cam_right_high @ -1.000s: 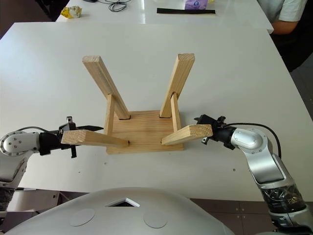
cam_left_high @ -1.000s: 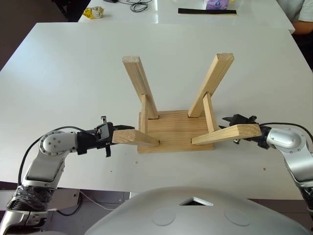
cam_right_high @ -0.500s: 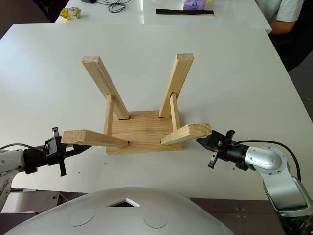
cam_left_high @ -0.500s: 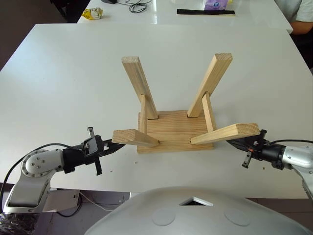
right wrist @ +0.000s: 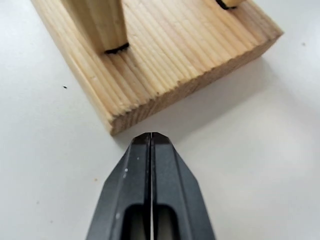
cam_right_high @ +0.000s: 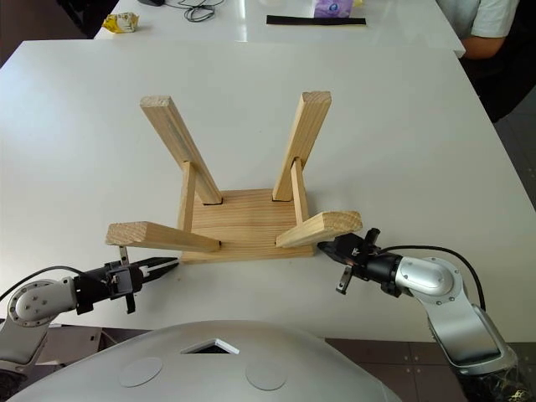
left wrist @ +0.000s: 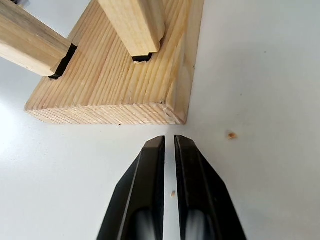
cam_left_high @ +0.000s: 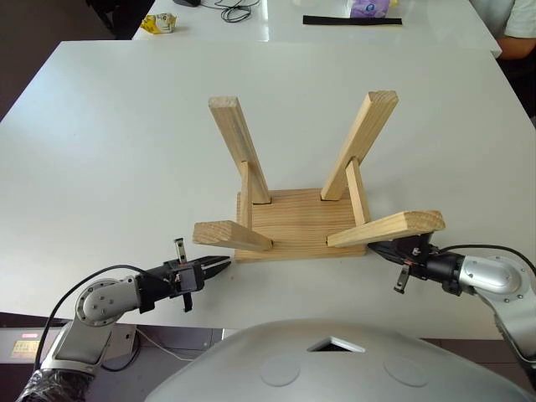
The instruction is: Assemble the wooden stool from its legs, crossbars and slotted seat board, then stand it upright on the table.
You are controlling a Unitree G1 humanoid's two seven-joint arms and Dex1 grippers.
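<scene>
The wooden stool (cam_left_high: pixel 301 224) lies upside down near the white table's front edge, its seat board (left wrist: pixel 130 85) flat on the top and its legs (cam_left_high: pixel 239 142) splaying upward, joined by crossbars (cam_left_high: pixel 358 191). My left gripper (cam_left_high: pixel 219 264) is low over the table just off the board's front left corner, fingers (left wrist: pixel 150 175) nearly together with nothing between them. Just off the front right corner my right gripper (cam_left_high: pixel 378 246) points at the board (right wrist: pixel 165 55), fingers pressed shut and empty.
The white table (cam_left_high: pixel 126 126) stretches wide on all sides of the stool. A second table behind carries a yellow packet (cam_left_high: pixel 159 21), cables, a black strip (cam_left_high: pixel 352 19) and a purple pack.
Both grippers have let go of the front legs, dropped to table height and closed. They now point at the seat board's front corners. The stool has stayed put.
</scene>
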